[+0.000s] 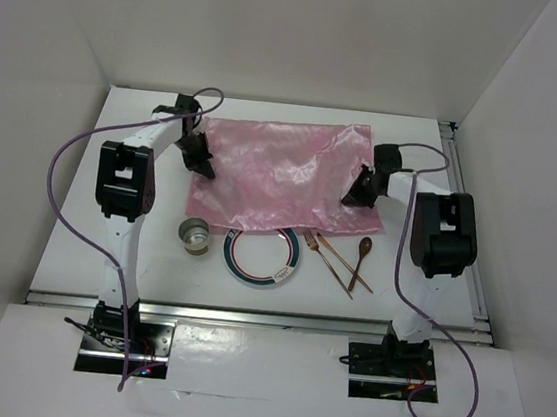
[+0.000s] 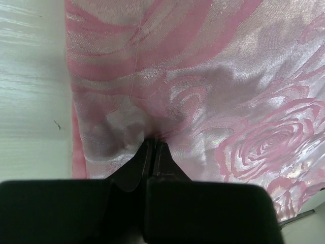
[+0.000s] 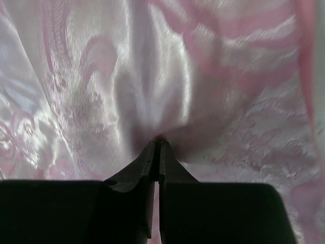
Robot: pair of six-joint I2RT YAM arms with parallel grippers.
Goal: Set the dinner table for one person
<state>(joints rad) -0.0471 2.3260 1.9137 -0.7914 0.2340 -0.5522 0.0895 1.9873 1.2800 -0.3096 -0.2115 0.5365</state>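
Observation:
A shiny pink placemat [image 1: 282, 174] with a rose pattern lies on the white dinner table [image 1: 133, 252]. My left gripper [image 1: 203, 167] is shut on the placemat's left edge; in the left wrist view the fingertips [image 2: 154, 142] pinch a fold of the cloth [image 2: 203, 76]. My right gripper [image 1: 357, 195] is shut on the placemat's right edge; in the right wrist view its tips [image 3: 158, 143] pinch a pucker of the cloth [image 3: 152, 76]. A plate [image 1: 262, 256], a metal cup [image 1: 194, 235], a fork [image 1: 322, 252] and a wooden spoon [image 1: 361, 258] lie in front of the placemat.
The plate's far rim sits under or against the placemat's front edge. Silver rails [image 1: 246, 315] edge the table at the front and right. White walls stand on three sides. Purple cables [image 1: 61, 174] loop beside both arms.

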